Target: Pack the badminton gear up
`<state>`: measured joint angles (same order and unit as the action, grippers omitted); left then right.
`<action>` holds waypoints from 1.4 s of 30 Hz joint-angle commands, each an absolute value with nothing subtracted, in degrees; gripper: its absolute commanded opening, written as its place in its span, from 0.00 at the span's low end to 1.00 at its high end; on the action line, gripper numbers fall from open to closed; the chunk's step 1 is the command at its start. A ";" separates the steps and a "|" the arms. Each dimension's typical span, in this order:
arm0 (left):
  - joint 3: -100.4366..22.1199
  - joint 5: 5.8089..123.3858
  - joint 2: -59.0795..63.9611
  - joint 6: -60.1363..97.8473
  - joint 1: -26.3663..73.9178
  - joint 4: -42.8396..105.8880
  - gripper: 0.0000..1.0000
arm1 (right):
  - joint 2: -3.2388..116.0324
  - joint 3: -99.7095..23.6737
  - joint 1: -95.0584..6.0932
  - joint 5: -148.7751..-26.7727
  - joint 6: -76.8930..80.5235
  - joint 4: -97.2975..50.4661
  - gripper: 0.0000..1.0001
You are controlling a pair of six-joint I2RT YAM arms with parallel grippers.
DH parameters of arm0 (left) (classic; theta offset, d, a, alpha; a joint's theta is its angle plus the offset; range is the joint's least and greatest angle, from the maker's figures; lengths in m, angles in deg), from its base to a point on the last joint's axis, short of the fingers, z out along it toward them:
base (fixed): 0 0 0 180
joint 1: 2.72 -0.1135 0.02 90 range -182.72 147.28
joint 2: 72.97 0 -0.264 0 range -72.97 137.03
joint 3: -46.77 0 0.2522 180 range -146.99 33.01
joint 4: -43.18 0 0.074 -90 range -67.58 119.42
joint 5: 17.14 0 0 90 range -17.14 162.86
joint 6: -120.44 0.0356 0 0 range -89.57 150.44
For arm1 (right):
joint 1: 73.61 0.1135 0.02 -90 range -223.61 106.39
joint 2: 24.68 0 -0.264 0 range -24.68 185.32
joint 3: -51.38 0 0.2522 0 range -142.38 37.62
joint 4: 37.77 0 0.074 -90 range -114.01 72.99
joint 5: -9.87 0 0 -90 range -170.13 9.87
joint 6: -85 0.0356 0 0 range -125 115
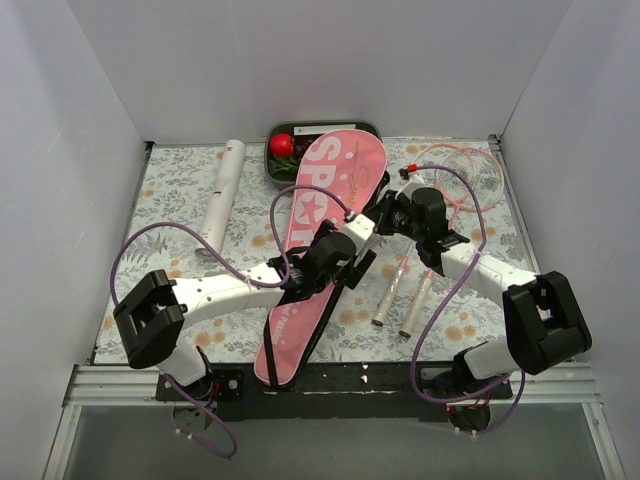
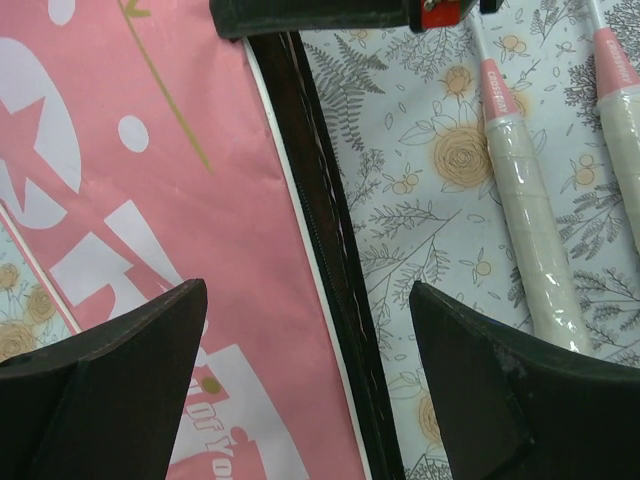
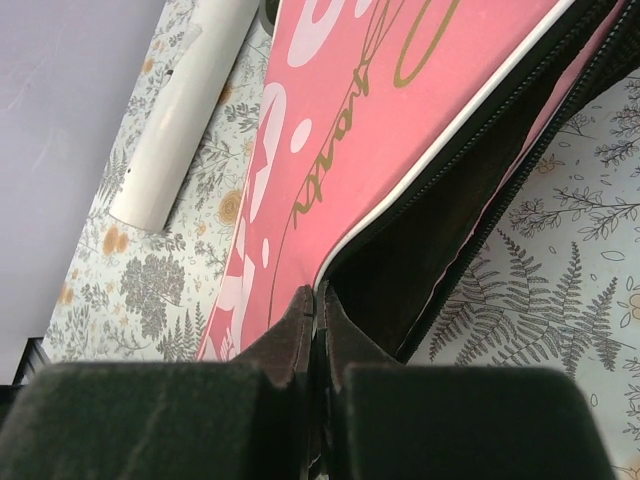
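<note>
1. Right wrist: right fingers (image 3: 303, 322) are pressed together, pinching the white-piped flap edge of the pink bag (image 3: 380, 120). The flap is lifted and dark lining shows under it.
2. Left wrist: left fingers (image 2: 140, 370) are spread, pointing down astride the bag's black zip edge and holding nothing.
3. Top external: the left arm stretches diagonally over the bag's middle. The right arm is bent at the elbow, its wrist reaching left to the bag's right edge.
4. The bag lies lengthwise mid-bench (image 1: 170, 190), with the rackets (image 1: 390, 290) just right of it and the tube (image 1: 222, 195) to its left.

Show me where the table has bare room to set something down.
Bare: between tube and left wall; between bag and racket handles, near the front. Crowded: mid-table, where left gripper and right gripper meet at the bag's edge.
</note>
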<state>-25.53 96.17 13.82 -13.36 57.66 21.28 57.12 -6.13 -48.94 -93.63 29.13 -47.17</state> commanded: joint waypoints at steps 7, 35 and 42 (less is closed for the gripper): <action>-28.51 111.52 18.79 -9.91 62.31 23.18 0.80 | 52.58 -9.49 -48.30 -94.63 27.96 -48.01 0.01; -20.60 124.46 8.34 -23.97 67.24 10.70 0.09 | 51.34 -11.25 -48.30 -92.88 27.17 -45.28 0.01; -19.63 121.64 8.24 -24.59 67.06 12.63 0.00 | 52.31 -13.00 -48.30 -93.66 26.03 -43.00 0.01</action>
